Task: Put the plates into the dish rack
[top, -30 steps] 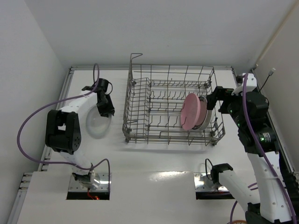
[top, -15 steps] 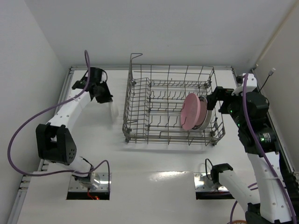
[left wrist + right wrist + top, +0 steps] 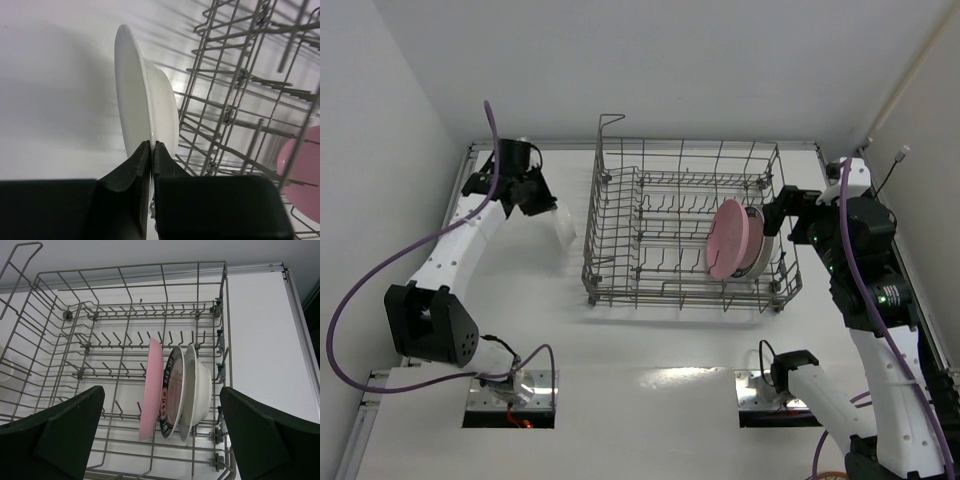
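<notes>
I am clamping my left claw (image 3: 151, 150) on the white plate (image 3: 145, 95), rim-first; held upright, it should slot between the dish rack (image 3: 660, 280) tines.

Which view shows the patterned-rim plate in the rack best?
The right wrist view: the dark-rimmed plate stands on edge between the pink plate and a white plate, its pattern visible. From the top, the pink plate hides part of it; the left wrist view misses it.
</notes>
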Controlling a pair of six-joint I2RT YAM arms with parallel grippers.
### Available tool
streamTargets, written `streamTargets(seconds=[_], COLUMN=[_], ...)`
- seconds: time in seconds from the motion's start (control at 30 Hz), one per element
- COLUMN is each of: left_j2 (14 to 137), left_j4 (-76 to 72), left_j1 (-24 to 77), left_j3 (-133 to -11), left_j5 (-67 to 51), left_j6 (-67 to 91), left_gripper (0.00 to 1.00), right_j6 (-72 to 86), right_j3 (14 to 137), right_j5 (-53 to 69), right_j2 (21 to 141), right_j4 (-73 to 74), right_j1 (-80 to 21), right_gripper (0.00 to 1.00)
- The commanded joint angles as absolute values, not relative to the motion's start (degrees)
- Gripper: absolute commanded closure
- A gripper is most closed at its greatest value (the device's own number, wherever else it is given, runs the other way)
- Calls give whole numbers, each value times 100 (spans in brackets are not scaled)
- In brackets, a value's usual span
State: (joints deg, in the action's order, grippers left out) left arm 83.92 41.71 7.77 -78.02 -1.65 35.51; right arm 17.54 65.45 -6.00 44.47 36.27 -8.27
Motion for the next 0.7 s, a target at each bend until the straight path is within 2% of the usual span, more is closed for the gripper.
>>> streamTargets(seconds=[0.0,0.1,0.17,0.27,0.33,0.47,0.67], left_j2=[7875,7927,8006,8007,8007,7262,7540], left_j4=[3788,3998,4200,4071,3781,1904,1328], left_j1=[747,747,983,1151,1151,1756,3031], left_j3=[-8524,-9419,-10243,-10756,-10758,-9558,-9536], left_j5=[-79,87,753,1011,801,492,177], left_j6=[3796,3797,3745,3744,3796,4042,3851], left_gripper=[100,100,100,100,100,100,100], right_j6=[1687,1687,1687,1687,1740,1792,1907], right_j3=[6574,6636,6636,6636,6636,6583,6530], right_j5=[-677,-677,-624,-624,-571,-633,-633], right_j2=[4368,4368,4368,4368,4368,4368,4368], right_j4=[3533,3533,3533,3533,3480,3480,3366], right_j1=[-791,-791,-791,-791,-791,-791,-791], right_gripper=[0,0,0,0,0,0,0])
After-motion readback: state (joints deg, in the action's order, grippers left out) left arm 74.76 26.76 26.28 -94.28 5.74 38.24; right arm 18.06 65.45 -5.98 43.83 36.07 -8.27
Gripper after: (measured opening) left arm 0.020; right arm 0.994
